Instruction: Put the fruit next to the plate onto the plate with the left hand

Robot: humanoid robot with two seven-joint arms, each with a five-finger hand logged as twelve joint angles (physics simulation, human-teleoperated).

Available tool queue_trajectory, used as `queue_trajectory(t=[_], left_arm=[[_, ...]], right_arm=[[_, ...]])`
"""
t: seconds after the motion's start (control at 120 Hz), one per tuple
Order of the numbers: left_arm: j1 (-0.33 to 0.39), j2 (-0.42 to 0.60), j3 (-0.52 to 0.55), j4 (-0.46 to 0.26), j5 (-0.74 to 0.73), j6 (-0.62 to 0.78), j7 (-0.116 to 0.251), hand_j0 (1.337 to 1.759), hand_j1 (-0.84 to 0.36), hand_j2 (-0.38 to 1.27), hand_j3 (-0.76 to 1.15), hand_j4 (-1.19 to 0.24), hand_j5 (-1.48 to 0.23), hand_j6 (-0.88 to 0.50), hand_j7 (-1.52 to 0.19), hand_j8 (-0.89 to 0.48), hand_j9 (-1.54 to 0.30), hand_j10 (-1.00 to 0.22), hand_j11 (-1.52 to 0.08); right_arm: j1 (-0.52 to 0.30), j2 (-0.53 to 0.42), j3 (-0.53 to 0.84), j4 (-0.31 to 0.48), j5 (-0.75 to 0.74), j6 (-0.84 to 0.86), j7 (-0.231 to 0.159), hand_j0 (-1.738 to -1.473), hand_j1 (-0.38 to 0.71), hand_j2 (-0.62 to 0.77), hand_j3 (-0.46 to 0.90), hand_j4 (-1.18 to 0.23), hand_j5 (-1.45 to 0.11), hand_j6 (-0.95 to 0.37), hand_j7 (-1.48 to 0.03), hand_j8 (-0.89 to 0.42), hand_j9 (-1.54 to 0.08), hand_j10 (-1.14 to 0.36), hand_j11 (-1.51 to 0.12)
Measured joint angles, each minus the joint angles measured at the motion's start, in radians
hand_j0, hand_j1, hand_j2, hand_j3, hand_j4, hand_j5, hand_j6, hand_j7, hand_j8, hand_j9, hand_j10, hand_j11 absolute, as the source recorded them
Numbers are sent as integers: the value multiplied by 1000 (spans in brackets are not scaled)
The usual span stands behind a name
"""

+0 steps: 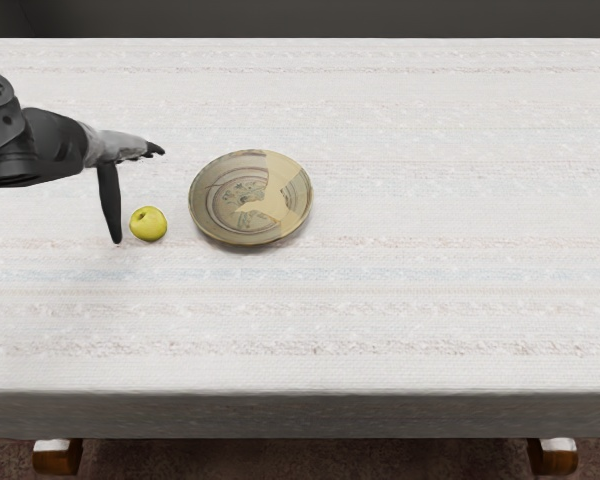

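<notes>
Tabletop (pixel 380 330) carries all.
- Fruit (pixel 148 223): small, yellow, sits on tabletop just left of plate (pixel 250 197), near it but apart.
- Plate holds nothing.
- Left hand (pixel 112 160): low at fruit's left, fingers spread, gripping nothing. One finger points down just beside fruit; I cannot tell if it touches.
- Step, I judge: reach, grasp not yet made.
- Next move calls for fingers around fruit, then lift and short carry right over plate rim.
</notes>
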Motion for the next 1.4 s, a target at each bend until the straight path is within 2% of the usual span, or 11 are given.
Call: queue_trajectory(t=[0.108,0.383,0.6,0.808,1.05,1.4], left_arm=[[38,-24,8,-8,53,111,2,1658,349,1,0,-3,-1,-5,0,-4,0,-3,0],[39,-112,93,-11,102,267,3,1658,349,2,0,-4,-1,-5,-1,-5,-1,-3,-1],[40,-126,191,-10,107,331,3,1658,281,13,0,-61,-76,-63,-76,-62,-75,-61,-75],[39,-138,237,-11,109,356,3,1658,182,30,0,-144,-183,-145,-183,-145,-183,-144,-183],[55,-141,263,-12,200,425,3,1658,131,39,0,-187,-239,-188,-239,-188,-239,-187,-238],[55,-135,318,-69,220,504,3,1658,52,53,0,-253,-324,-254,-324,-254,-324,-252,-324]], right_arm=[[0,0,0,-1,0,0,0,-1658,-333,-3,0,-13,-17,-13,-17,-13,-17,-13,-17],[1,0,0,-1,0,0,0,-1658,-333,-3,0,-13,-17,-13,-17,-13,-17,-13,-17],[1,0,0,-1,0,0,0,-1658,-333,-3,0,-13,-17,-13,-17,-13,-17,-13,-17],[1,0,0,-1,0,0,0,-1658,-333,-3,0,-13,-17,-13,-17,-13,-17,-13,-17],[2,0,0,-1,0,0,0,-1658,-333,-3,0,-13,-17,-13,-17,-13,-17,-13,-17],[2,0,0,-1,0,0,0,-1658,-333,-3,0,-13,-17,-13,-17,-13,-17,-13,-17]])
